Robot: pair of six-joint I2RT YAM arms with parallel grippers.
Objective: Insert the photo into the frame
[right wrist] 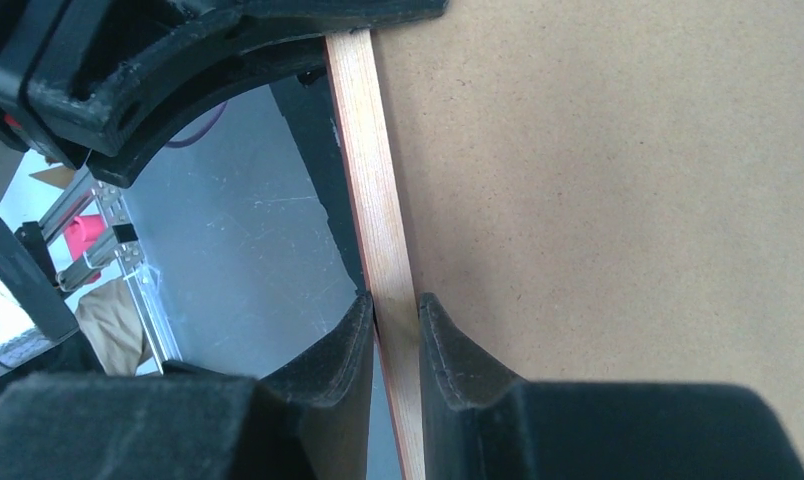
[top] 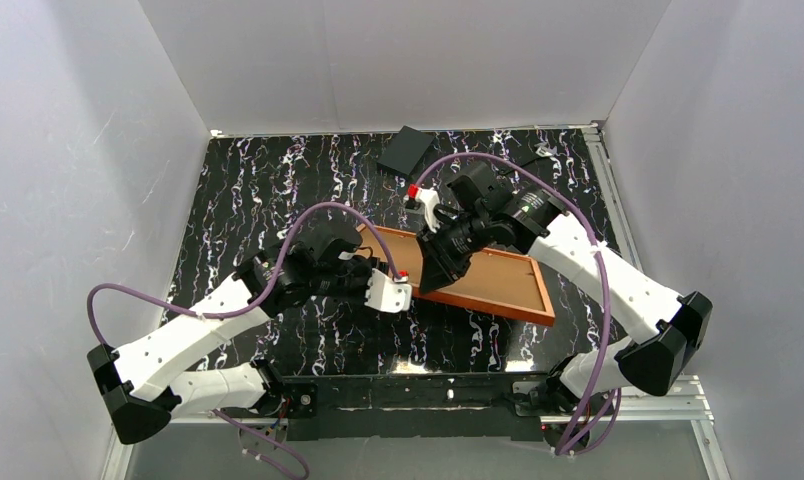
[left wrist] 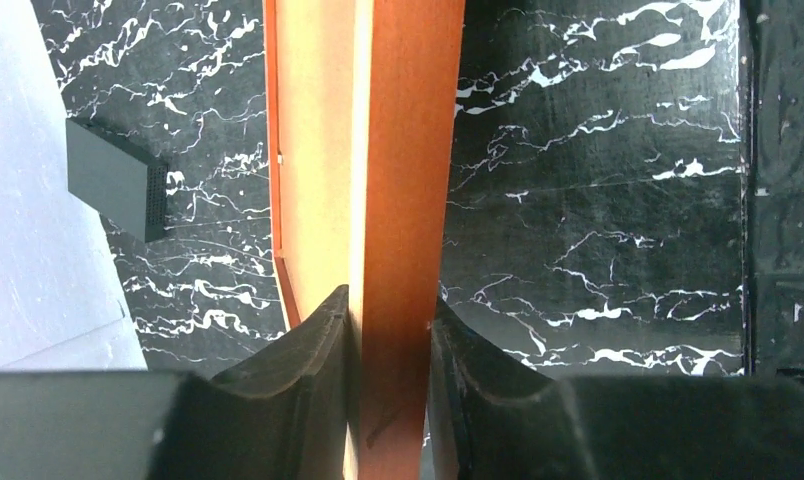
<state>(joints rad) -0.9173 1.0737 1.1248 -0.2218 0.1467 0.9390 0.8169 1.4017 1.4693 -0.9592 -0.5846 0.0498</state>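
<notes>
Holds the frame (left wrist: 403, 150) back-up, nearward of the black box (top: 406, 148): left fingers (left wrist: 298, 380) and right fingers (right wrist: 328, 370) each pinched tight on its rim. Finds no photo in view; judges insertion unconfirmed behind the brown board (right wrist: 628, 200).

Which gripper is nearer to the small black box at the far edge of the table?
Right. The right gripper clamps the frame by its rim with its body on the side toward the black box; the left gripper's body is closer to the bases.
</notes>
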